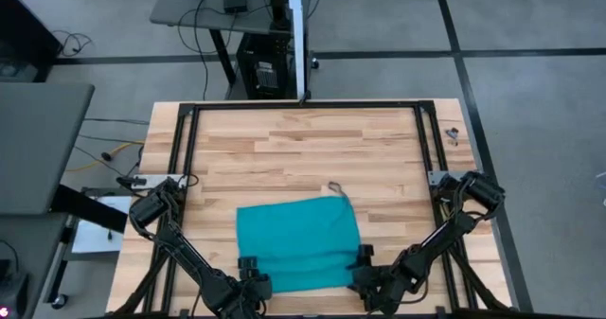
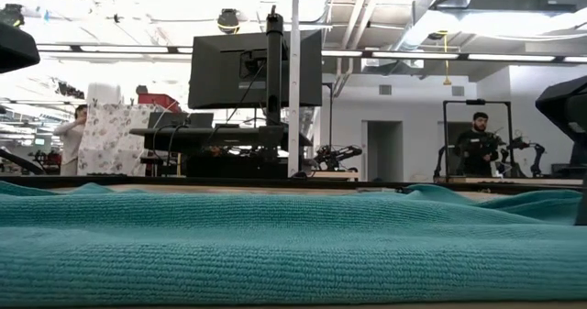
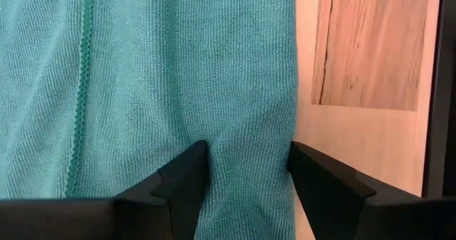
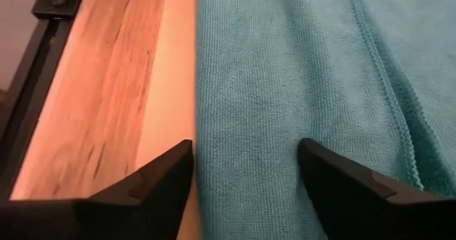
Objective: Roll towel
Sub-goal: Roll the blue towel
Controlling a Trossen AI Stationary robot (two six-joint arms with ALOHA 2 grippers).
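Observation:
The teal towel [image 1: 298,243] lies spread on the wooden table [image 1: 312,149], toward its near edge, with a small loop tag [image 1: 334,188] at its far edge. In the low view the towel [image 2: 275,245] fills the foreground and lies flat. My left gripper [image 1: 254,279] is at the towel's near left corner, part open astride a strip along the near edge [image 3: 246,162]. My right gripper [image 1: 365,274] is at the near right corner and stands open. One of its fingers [image 4: 167,172] is over the wood beside the near edge and the other [image 4: 324,169] over the cloth [image 4: 285,90]. My left gripper has the strip of towel along its near edge [image 3: 249,144] between two parted fingers, close to the left corner. That edge shows no stitching and looks like a fold. The fingers slant down from above, across the edge. The cloth bulges and creases between them and stays on the table.
A black frame rail [image 4: 28,76] runs along the table just beyond the towel's near edge. A stitched hem [image 3: 82,90] runs parallel to that edge farther in. Bare wood [image 1: 312,139] lies beyond the towel. A person [image 2: 477,144] stands in the room behind.

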